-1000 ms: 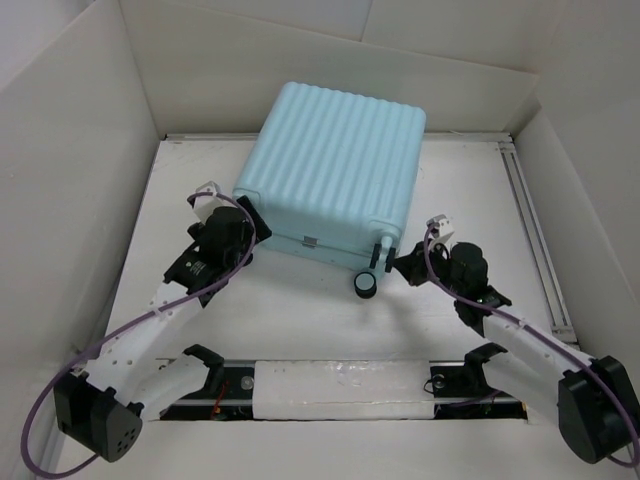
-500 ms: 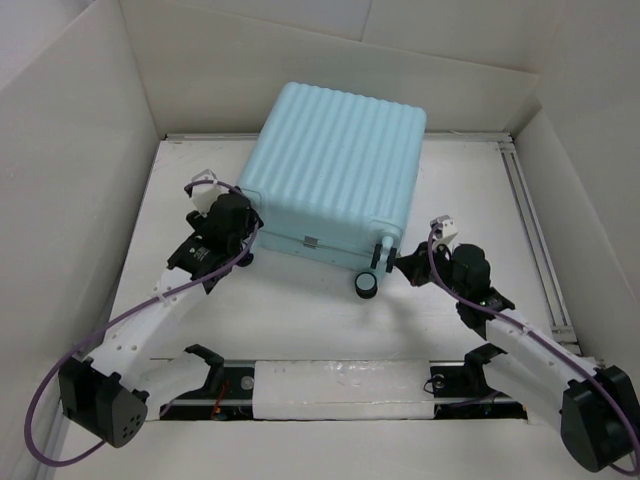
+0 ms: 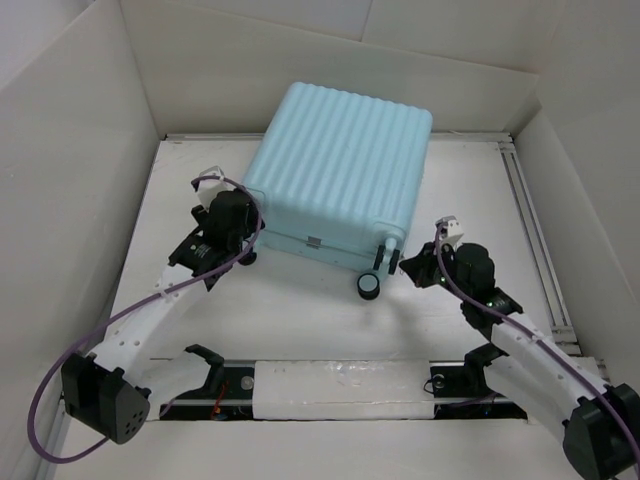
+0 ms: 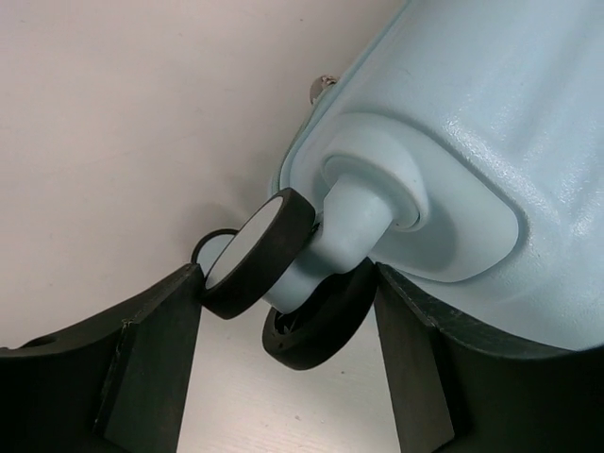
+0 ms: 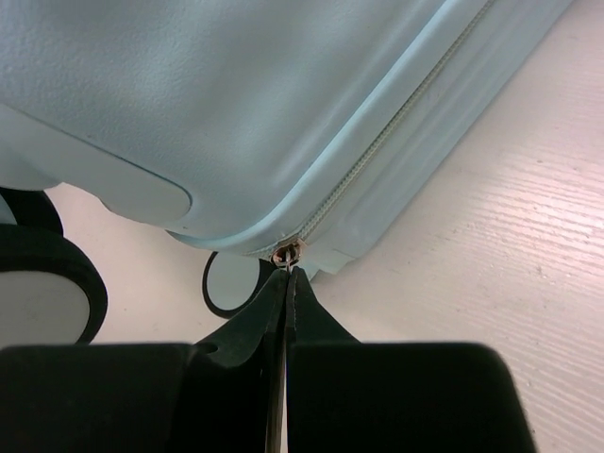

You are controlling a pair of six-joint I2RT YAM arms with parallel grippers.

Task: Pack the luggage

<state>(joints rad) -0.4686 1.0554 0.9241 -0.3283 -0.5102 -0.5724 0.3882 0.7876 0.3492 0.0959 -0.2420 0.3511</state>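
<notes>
Pale blue suitcase point(image 3: 340, 165) lies shut at upper centre. Left gripper point(image 4: 288, 278) has its jaws spread around a corner wheel point(image 4: 250, 255); right gripper point(image 5: 286, 288) has its jaws pressed together at the zipper pull point(image 5: 288, 252).

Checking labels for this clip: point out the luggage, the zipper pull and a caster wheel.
luggage point(image 3: 340, 165), top external view, ribbed shell.
zipper pull point(image 5: 288, 251), right wrist view, metal tab.
caster wheel point(image 4: 247, 253), left wrist view, pale side face.

This looks like a robot test cell in a lab. A bare white desk point(image 3: 300, 320) is boxed in by plain white panels point(image 3: 60, 150) on the left, far and right. The left arm point(image 3: 150, 320) and right arm point(image 3: 530, 350) are bolted to a mounting rail point(image 3: 340, 385) at the near edge. An aluminium track point(image 3: 535, 235) runs along the right.
</notes>
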